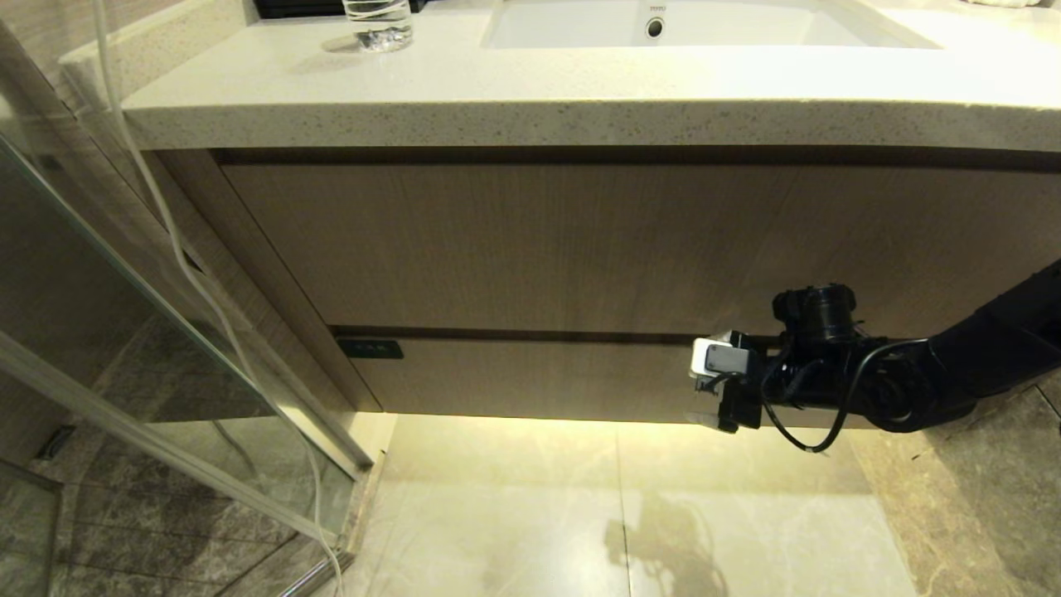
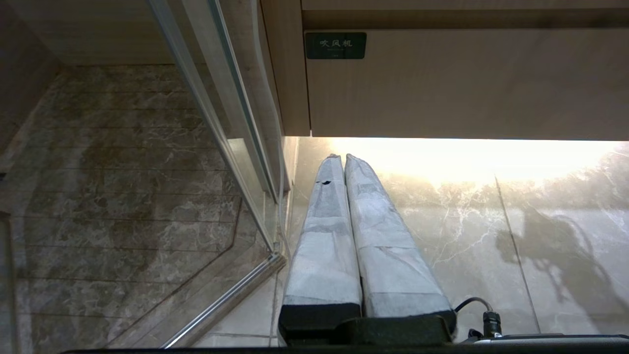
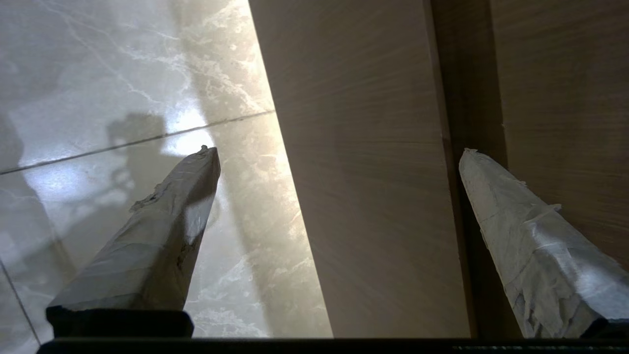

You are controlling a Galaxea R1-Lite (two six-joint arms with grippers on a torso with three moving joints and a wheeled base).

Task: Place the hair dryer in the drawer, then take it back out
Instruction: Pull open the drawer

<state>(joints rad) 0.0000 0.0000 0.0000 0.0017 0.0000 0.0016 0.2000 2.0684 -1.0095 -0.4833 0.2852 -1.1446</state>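
Wood-grain drawer is sitting shut; right gripper is hanging wide open at its front, maybe touching.

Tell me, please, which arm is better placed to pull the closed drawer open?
The right: its open gripper is at the drawer front, fingers straddling the panel. The left gripper is shut, lower and off toward the tagged corner.
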